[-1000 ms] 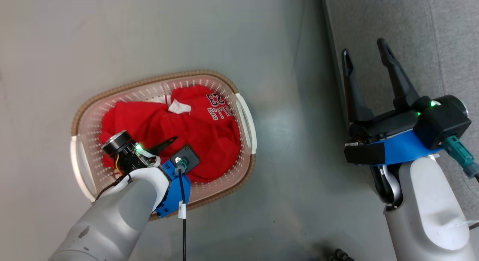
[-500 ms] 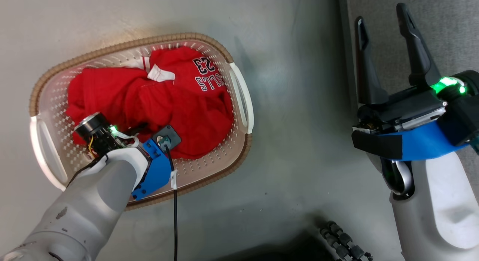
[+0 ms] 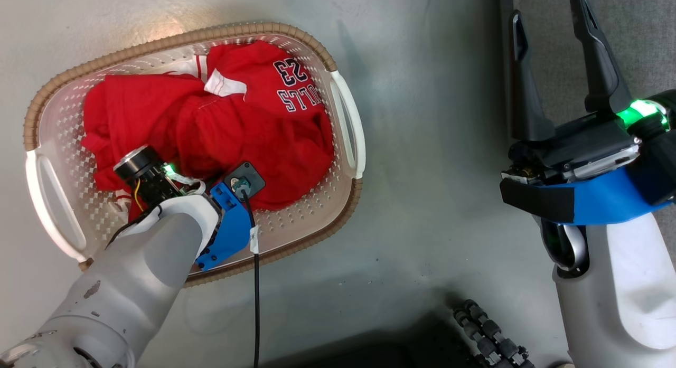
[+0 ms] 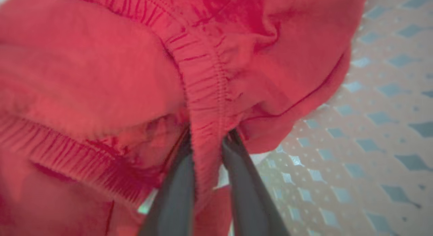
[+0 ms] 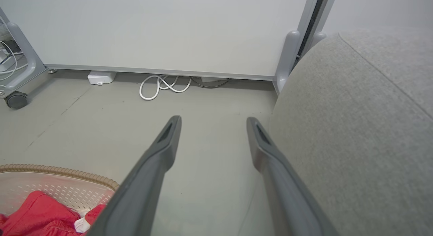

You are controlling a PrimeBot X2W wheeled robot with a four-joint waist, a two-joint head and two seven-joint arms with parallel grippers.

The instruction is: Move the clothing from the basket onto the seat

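Observation:
The clothing (image 3: 237,130) is a heap of bright red fabric in the cream basket (image 3: 179,38), with a white tag and black numbers on top. My left arm reaches down into the basket. In the left wrist view my left gripper (image 4: 208,137) is shut on a ribbed red hem of the clothing (image 4: 203,77), pinched between both fingers. My right gripper (image 3: 547,6) hangs open and empty at the edge of the grey seat (image 3: 644,30). The right wrist view shows the right gripper (image 5: 213,120) above bare floor, the seat (image 5: 355,127) to its right, and the basket (image 5: 61,170) at lower left.
Grey floor lies between basket and seat. A white panel on a wheeled frame (image 5: 15,100) stands beyond, with a coiled white cable (image 5: 159,87) at its foot. A black ribbed cable or chain (image 3: 491,336) lies at the bottom edge near my base.
The head camera has shifted, so the whole picture moved. My left gripper's fingers, open a second ago, have sunk into the red cloth and closed on it. The right gripper stays open.

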